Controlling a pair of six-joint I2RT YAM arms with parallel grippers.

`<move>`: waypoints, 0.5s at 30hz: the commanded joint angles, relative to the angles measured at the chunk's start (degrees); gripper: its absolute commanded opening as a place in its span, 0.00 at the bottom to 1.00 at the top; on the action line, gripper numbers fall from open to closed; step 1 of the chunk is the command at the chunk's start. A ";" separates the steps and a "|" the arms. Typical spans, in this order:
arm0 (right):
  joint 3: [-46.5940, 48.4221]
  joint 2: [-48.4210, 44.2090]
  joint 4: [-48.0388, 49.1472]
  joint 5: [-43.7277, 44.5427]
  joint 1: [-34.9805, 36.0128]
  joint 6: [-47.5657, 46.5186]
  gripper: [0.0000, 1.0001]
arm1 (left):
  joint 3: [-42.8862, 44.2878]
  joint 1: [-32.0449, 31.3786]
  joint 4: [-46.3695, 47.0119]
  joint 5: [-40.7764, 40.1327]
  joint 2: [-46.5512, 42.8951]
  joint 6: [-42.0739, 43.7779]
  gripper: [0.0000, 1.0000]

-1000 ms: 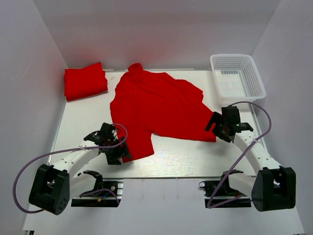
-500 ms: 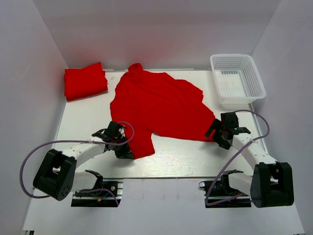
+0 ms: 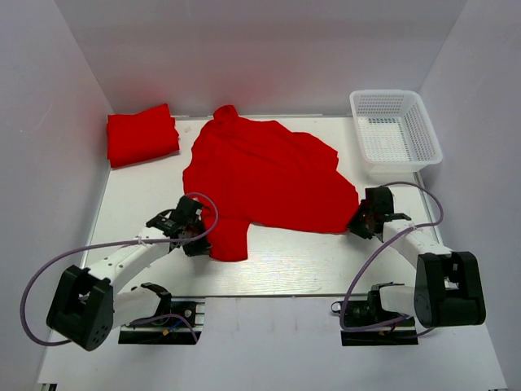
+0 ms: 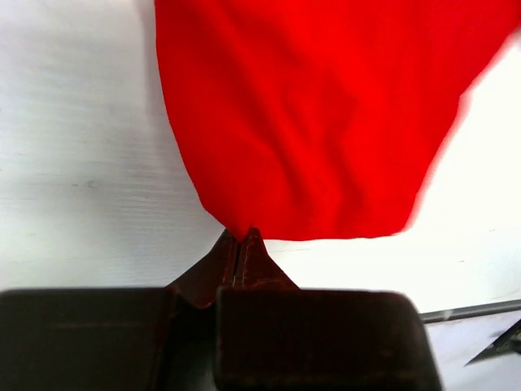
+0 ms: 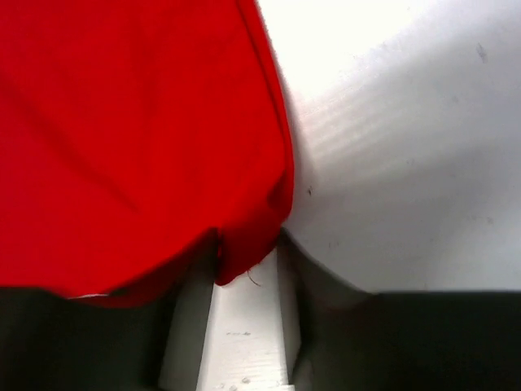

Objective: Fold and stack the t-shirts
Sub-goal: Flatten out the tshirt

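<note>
Task progress: one folded t-shirt is found at the far left corner of the surface, set down as a compact bundle. This item is judged done and may serve as the base of the stack. A second, spread t-shirt is laid open across the middle of the surface, somewhat crumpled, with no fold made in it. Its folding and its placing on the first are judged outstanding. The white mesh basket at the far right corner is seen from above to hold no shirt.

Tools: the left tool is positioned at the near left corner of the spread t-shirt, and the right tool at its near right corner. The first fold is judged to be in preparation.

Differences between views: the overhead view gives the layout, but the jaws cannot be read there. In the left wrist view the left tool is shown shut tight, with the tip of the hem pinched between its fingers. In the right wrist view the jaws of the right tool are shown apart, bare surface visible between them and the hem lying across the gap. No firm grip is shown there.
</note>
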 commanded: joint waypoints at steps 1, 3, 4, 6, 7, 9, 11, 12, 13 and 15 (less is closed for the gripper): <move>-2.01 2.17 3.23 0.16 -0.26 0.56 0.30 | 5.02 -0.06 -2.96 -6.29 -4.11 1.19 0.00; -1.74 2.17 3.42 -0.18 -0.17 -0.32 0.00 | 6.52 -0.06 -4.46 -7.17 -4.90 1.20 0.00; -1.22 1.56 3.15 -0.45 -0.26 -1.37 0.00 | 8.18 -0.06 -4.98 -7.79 -5.52 1.20 0.00; -0.17 -2.13 1.75 -0.10 -0.09 -3.22 0.00 | 10.39 -0.06 -7.18 -8.49 -6.22 1.20 0.00; 0.54 -6.84 -0.78 0.16 0.17 -3.31 0.00 | 12.49 -0.06 -9.01 -9.02 -7.36 1.20 0.00; 0.81 -10.56 -5.08 1.04 0.00 -3.32 0.00 | 14.95 -0.06 -11.48 -9.81 -9.03 0.42 0.00; 1.15 -18.45 -10.02 0.96 -0.09 -3.49 0.00 | 16.45 -0.06 -16.48 -9.81 -11.49 -0.11 0.00; 1.68 -21.53 -14.03 0.70 -0.09 -3.40 0.00 | 18.12 -0.06 -18.33 -9.81 -12.11 -0.12 0.00; 2.21 -22.52 -18.34 -1.40 -0.09 -3.66 0.00 | 19.00 -0.06 -20.18 -9.12 -12.64 -0.12 0.00; 5.45 -24.19 -26.26 -2.73 0.00 -3.49 0.00 | 22.08 -0.06 -25.10 -8.14 -12.65 0.66 0.00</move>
